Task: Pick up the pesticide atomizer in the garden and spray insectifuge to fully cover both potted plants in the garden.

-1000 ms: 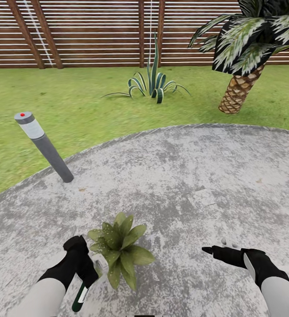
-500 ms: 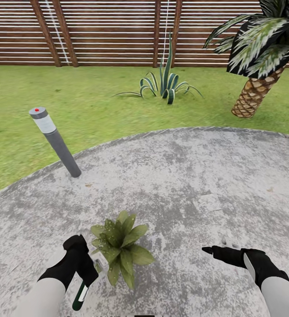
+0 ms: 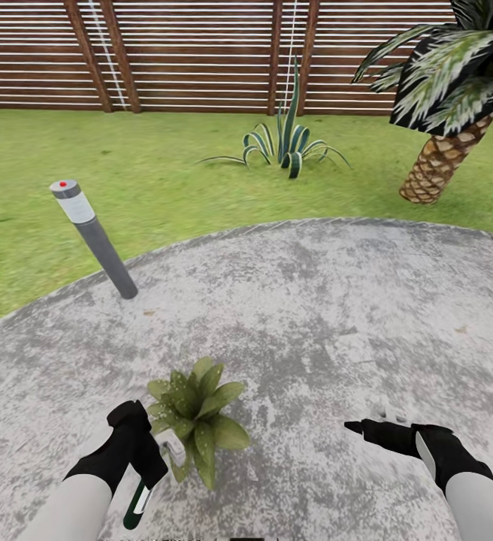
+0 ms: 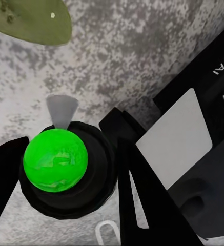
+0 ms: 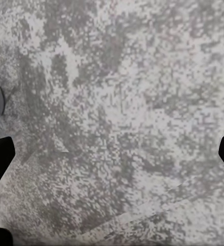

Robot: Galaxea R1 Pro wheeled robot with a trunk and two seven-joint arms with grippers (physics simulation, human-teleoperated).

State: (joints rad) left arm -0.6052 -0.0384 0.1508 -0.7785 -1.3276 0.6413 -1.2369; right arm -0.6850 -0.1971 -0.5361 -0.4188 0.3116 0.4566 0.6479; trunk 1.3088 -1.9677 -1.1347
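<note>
One round grey patio (image 3: 337, 300) meets lawn (image 3: 164, 173) and slat fence (image 3: 201, 52).

Grey paved patio (image 3: 337, 300), lawn (image 3: 164, 173), slat fence (image 3: 201, 52) behind.

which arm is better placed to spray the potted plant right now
Left. The left gripper is shut on the pesticide atomizer, whose spray head sits right beside the potted plant. The right gripper is empty, jaws open, off to the plant's other side over bare patio.
</note>
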